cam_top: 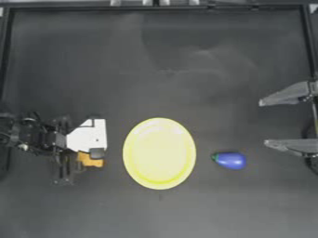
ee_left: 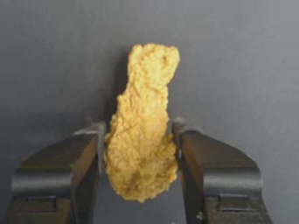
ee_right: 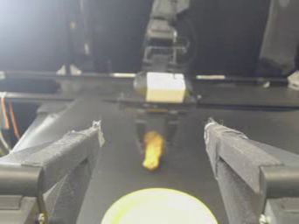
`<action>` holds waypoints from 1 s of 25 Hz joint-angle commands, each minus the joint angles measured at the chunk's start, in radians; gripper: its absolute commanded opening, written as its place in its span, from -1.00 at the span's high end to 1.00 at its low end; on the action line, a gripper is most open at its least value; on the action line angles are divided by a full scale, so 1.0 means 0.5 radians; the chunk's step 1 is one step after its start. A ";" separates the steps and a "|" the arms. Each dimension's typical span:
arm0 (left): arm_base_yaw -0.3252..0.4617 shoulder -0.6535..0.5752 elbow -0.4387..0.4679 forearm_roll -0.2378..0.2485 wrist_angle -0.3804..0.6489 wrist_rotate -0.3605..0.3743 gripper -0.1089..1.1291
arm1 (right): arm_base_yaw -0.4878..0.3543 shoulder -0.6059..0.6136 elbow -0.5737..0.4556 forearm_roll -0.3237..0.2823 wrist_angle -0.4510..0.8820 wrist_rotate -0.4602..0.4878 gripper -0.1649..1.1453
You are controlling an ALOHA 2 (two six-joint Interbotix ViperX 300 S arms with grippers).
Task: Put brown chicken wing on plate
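- A robot lab test rig, not a home.
- Bare dark worktop (cam_top: 186, 56) edged by a metal frame (cam_top: 155, 3).
- Toy food: blue toy (cam_top: 230, 161).

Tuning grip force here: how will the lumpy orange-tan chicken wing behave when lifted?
The lumpy orange-tan chicken wing sits between the left gripper jaws, so its knobbly surface probably resists slipping. It looks stiff, keeping its shape. Its narrow end juts past the jaws, so it might pivot when raised.
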 commanded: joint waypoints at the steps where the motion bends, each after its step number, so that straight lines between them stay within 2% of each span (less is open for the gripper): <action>1: -0.003 -0.169 -0.138 0.080 0.040 0.003 0.39 | 0.003 0.006 -0.018 0.006 -0.012 0.003 -0.77; 9: 0.015 -0.117 -0.451 0.350 0.120 0.009 0.38 | 0.003 0.009 -0.018 0.006 -0.018 0.006 -0.77; 13: 0.058 0.018 -0.604 0.362 0.120 0.040 0.37 | 0.003 0.009 -0.009 0.009 -0.018 0.012 -0.77; 19: 0.071 0.319 -0.847 0.356 0.101 0.249 0.38 | 0.000 0.009 -0.006 0.012 -0.021 0.009 -0.77; 25: 0.092 0.543 -1.012 0.350 0.043 0.350 0.39 | 0.003 0.009 -0.003 0.012 -0.021 0.012 -0.77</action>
